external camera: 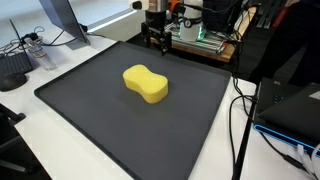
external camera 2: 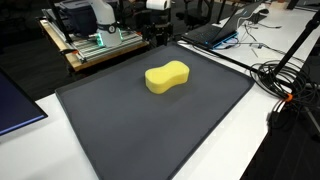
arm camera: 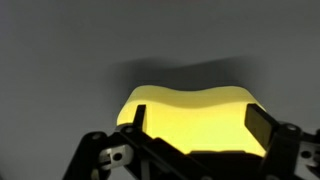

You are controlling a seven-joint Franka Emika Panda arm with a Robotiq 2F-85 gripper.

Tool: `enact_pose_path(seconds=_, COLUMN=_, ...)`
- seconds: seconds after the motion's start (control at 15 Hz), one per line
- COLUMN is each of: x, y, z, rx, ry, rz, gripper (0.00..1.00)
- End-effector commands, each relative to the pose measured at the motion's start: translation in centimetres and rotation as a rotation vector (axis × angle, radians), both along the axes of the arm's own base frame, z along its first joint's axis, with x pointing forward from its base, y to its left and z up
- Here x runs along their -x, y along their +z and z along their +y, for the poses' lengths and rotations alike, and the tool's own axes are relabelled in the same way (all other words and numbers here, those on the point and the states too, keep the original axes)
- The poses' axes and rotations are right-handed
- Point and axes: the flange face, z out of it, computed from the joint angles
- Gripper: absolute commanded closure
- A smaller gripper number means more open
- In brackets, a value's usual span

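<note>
Centrally, a yellow sponge [external camera: 146,84] with a pinched waist is seen lying flat on a dark grey mat [external camera: 80,110], near its middle in both exterior views. Well apart from it, at the mat's far edge, the gripper [external camera: 155,40] is seen with jaws spread wide, nothing held. Black cables [external camera: 240,120] are draped beside the mat on a white table [external camera: 40,142].

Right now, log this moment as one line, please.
tool: open, empty | nearest: yellow sponge, untouched | sponge: flat near middle of dark mat | tool position: near mat edge
</note>
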Motion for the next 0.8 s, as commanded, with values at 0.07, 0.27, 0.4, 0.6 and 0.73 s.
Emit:
enact_pose_path(seconds=0.07, x=0.9, y=-0.7, z=0.9, rx=0.044, ry=-0.032, rz=-0.017, gripper=0.0)
enact_pose_path(seconds=0.27, x=0.9, y=0.6, z=2.6, rx=0.053, ry=0.002, rz=-0.019, gripper=0.0)
enact_pose_path(seconds=0.4, x=0.5, y=1.6, z=4.1, rx=0.067, ry=0.036, rz=-0.024, gripper=0.0)
enact_pose_path(seconds=0.6, x=-0.1, y=3.2, z=6.2, rx=0.094, ry=0.106, rz=-0.009, gripper=0.0)
enact_pose_path(seconds=0.73, x=-0.8, y=4.8, z=7.9, rx=0.125, ry=0.166, rz=0.019, gripper=0.0)
